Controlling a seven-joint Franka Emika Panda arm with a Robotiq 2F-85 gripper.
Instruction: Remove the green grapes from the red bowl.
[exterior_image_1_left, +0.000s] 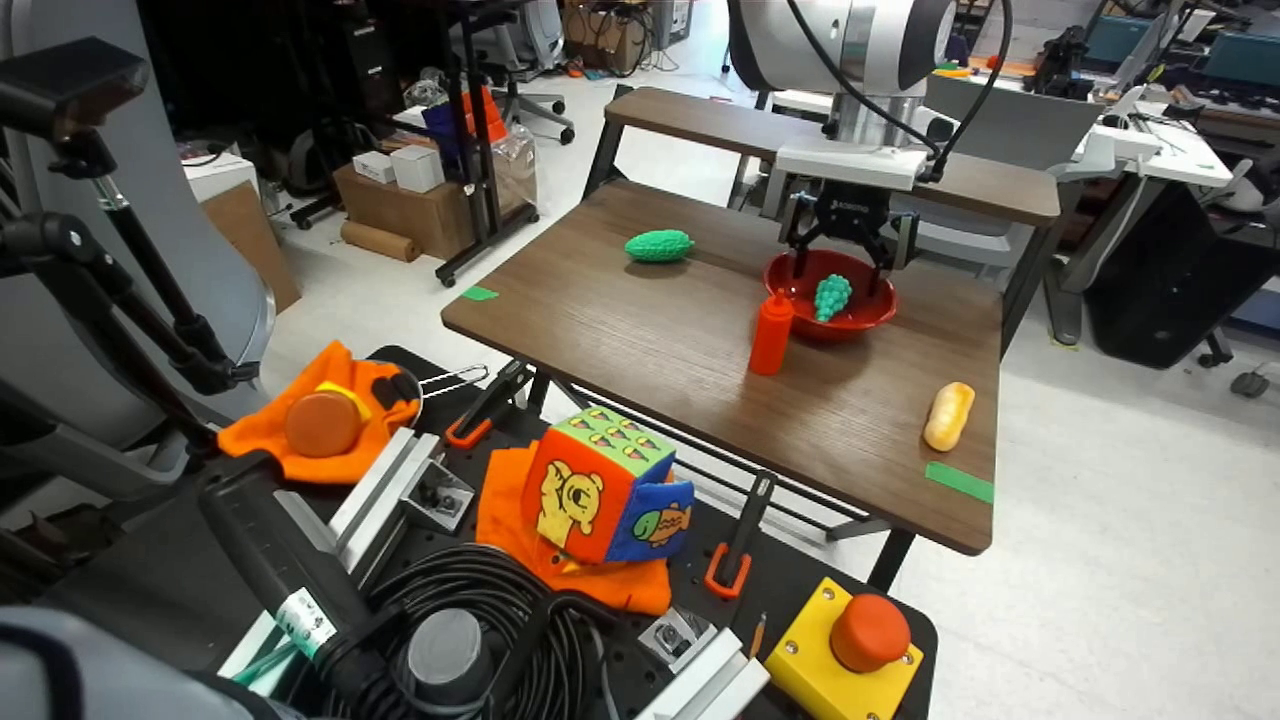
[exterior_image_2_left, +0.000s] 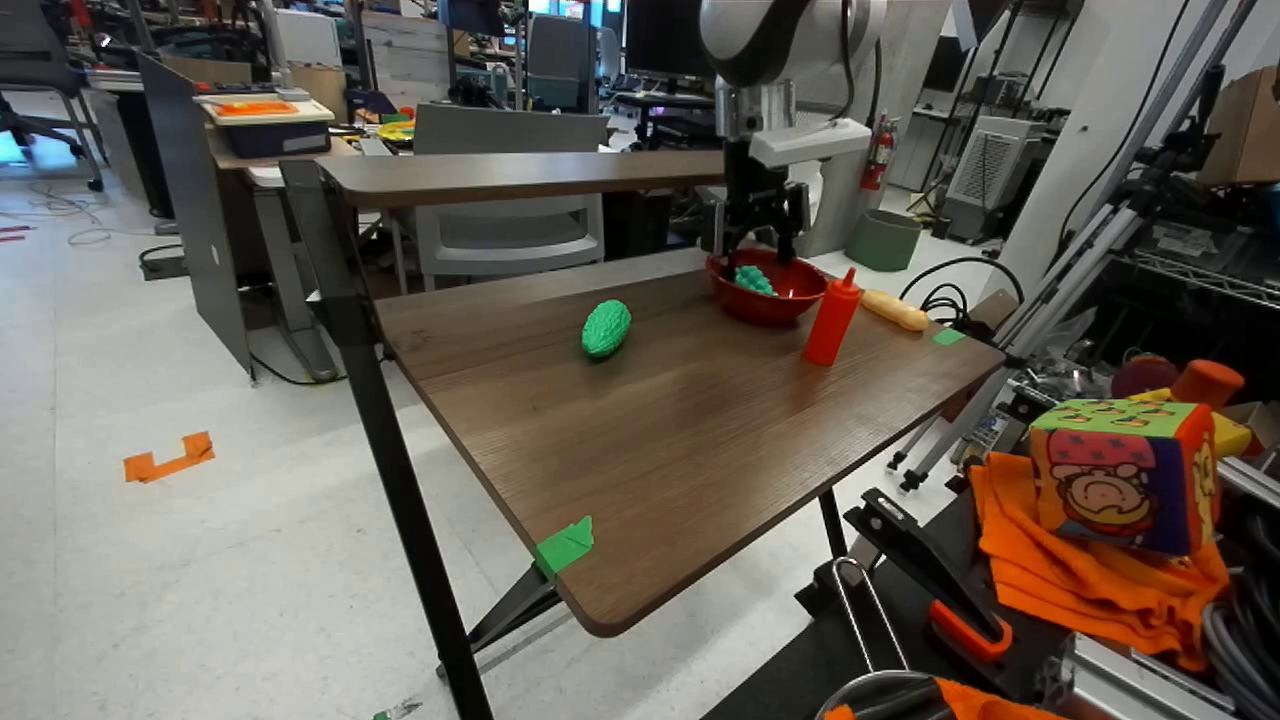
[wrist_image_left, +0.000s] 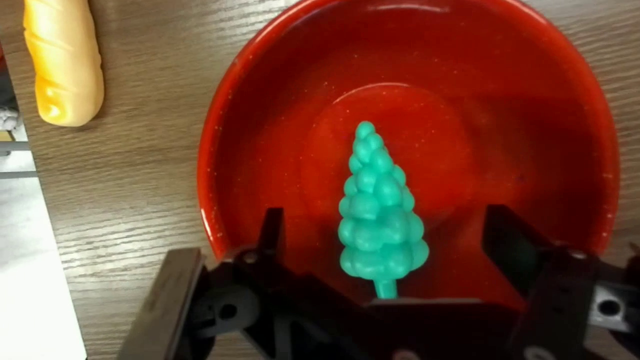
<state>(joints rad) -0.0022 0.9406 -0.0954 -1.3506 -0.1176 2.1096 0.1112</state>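
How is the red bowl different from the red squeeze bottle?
The red bowl is round and wide, but the red squeeze bottle is tall and narrow. The bowl is open on top, while the bottle narrows to a point. You can see green grapes in the bowl, but you can't see inside the bottle. Both are red and stand on the brown table.
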